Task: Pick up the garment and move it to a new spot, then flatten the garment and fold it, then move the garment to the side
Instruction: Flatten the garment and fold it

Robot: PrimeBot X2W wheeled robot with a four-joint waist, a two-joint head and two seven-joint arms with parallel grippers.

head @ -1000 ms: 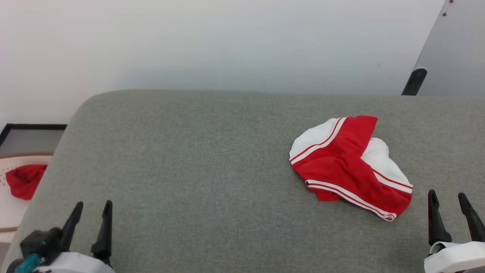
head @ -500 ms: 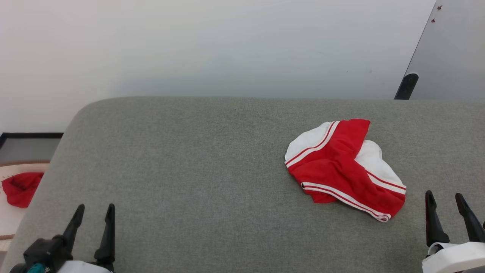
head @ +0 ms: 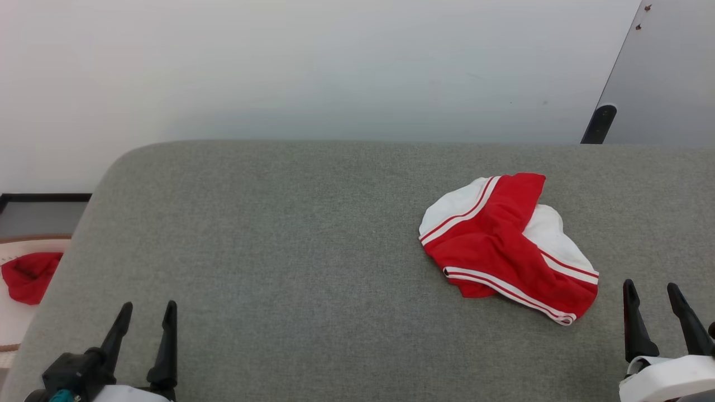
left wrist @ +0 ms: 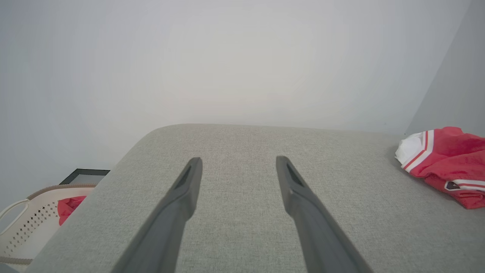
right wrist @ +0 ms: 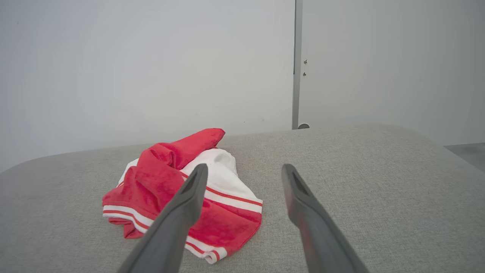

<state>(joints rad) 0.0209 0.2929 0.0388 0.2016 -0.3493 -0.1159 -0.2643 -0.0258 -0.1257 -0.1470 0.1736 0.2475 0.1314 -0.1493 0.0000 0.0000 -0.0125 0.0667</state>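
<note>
The garment, bright red with white parts and striped trim, lies crumpled on the right half of the grey cushioned surface. It also sits at the right edge of the left wrist view and left of centre in the right wrist view. My left gripper stands open at the lower left, far from the garment, nothing between its fingers. My right gripper stands open at the lower right, just right of and nearer than the garment, apart from it, its left finger overlapping it only in the wrist view.
A pale perforated basket sits off the surface's left end with a plain red cloth bundle inside. A white wall runs behind, with a grey panel at the back right. The surface's left edge lies near my left gripper.
The head camera has shifted slightly, so the whole picture sits a little lower and leftward. The garment lies unchanged. My left gripper's fingers have edged slightly right; both stay open.
</note>
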